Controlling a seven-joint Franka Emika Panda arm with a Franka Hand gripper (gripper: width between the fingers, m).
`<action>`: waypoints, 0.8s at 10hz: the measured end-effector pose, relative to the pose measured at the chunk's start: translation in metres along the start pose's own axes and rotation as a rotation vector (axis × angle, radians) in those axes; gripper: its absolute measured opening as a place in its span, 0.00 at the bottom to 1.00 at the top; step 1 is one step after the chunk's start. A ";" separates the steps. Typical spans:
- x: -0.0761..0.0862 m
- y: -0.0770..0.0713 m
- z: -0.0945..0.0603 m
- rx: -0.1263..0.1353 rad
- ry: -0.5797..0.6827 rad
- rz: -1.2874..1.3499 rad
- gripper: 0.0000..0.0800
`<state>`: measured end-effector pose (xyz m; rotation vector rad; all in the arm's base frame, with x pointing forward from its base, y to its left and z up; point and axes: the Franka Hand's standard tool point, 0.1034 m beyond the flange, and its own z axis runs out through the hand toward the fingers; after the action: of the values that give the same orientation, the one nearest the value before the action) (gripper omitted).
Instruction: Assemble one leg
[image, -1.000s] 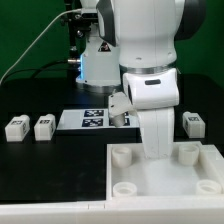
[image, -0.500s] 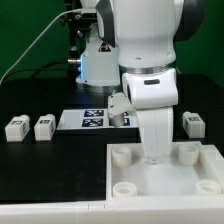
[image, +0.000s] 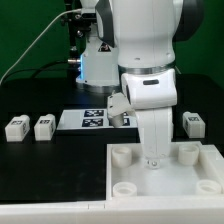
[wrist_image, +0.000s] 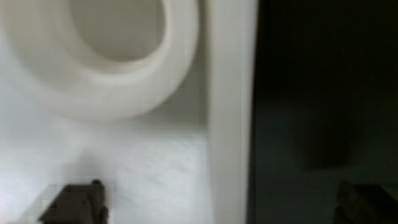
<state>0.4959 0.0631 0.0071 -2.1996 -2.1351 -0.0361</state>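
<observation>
Three small white legs with marker tags lie on the black table: two at the exterior view's left (image: 15, 127) (image: 44, 127) and one at the right (image: 194, 123). My gripper (image: 152, 160) is low over the back part of the large white tray piece (image: 200, 165), between its two back corner sockets; the front finger shows below the hand there. In the wrist view the gripper (wrist_image: 219, 205) is open, its dark fingertips (wrist_image: 75, 200) standing either side of the tray's edge wall (wrist_image: 231, 100), beside a round socket (wrist_image: 107, 50). It holds nothing.
The marker board (image: 92, 118) lies on the table behind the tray, partly hidden by the arm. The robot's base and cables stand at the back (image: 90, 50). The tray's front sockets (image: 122, 190) are near the table's front edge.
The gripper has opened over the tray piece. The legs and the tray have not moved.
</observation>
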 end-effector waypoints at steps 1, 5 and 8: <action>0.000 0.000 0.000 0.000 0.000 0.000 0.81; -0.004 0.002 -0.008 -0.012 -0.003 0.009 0.81; 0.008 -0.009 -0.034 -0.041 -0.013 0.213 0.81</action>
<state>0.4885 0.0691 0.0424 -2.4437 -1.9101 -0.0543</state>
